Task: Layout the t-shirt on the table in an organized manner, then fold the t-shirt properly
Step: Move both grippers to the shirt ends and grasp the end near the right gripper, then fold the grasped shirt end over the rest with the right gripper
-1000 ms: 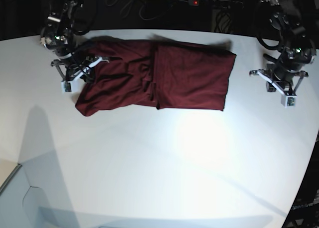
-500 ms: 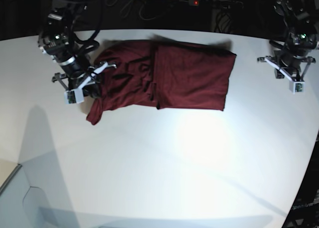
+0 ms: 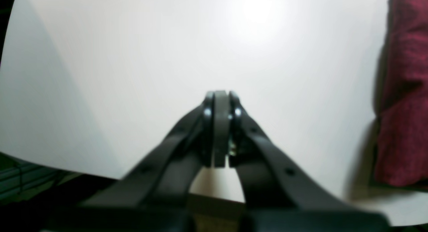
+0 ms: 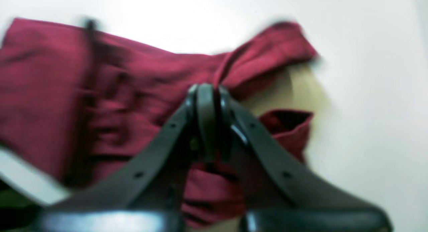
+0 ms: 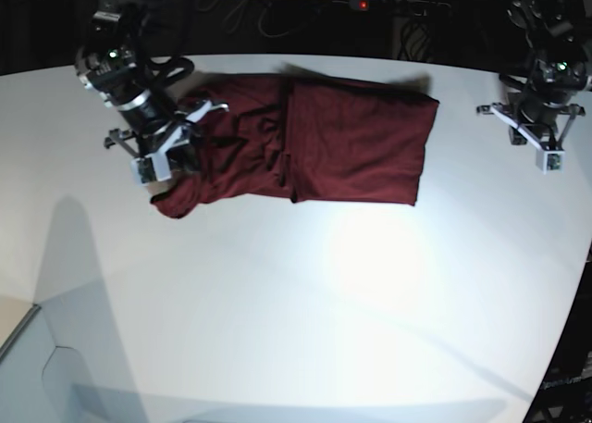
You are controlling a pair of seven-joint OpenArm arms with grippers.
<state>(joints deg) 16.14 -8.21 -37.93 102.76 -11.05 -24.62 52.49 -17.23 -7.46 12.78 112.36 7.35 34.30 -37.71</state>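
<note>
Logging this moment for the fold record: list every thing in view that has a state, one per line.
t-shirt: lying on the table, partly folded, bunched at the right hand's end
left hand: shut, empty, over bare table
right hand: shut on t-shirt cloth

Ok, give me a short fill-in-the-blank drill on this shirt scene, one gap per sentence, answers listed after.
1. The t-shirt lying on the table is dark ____ in colour.
2. The right end effector is shut on the ____.
3. The left end effector is shut and holds ____.
4. In the base view, the left end effector is on the picture's ____ side, clear of the cloth.

Missing words: maroon; t-shirt; nothing; right
</note>
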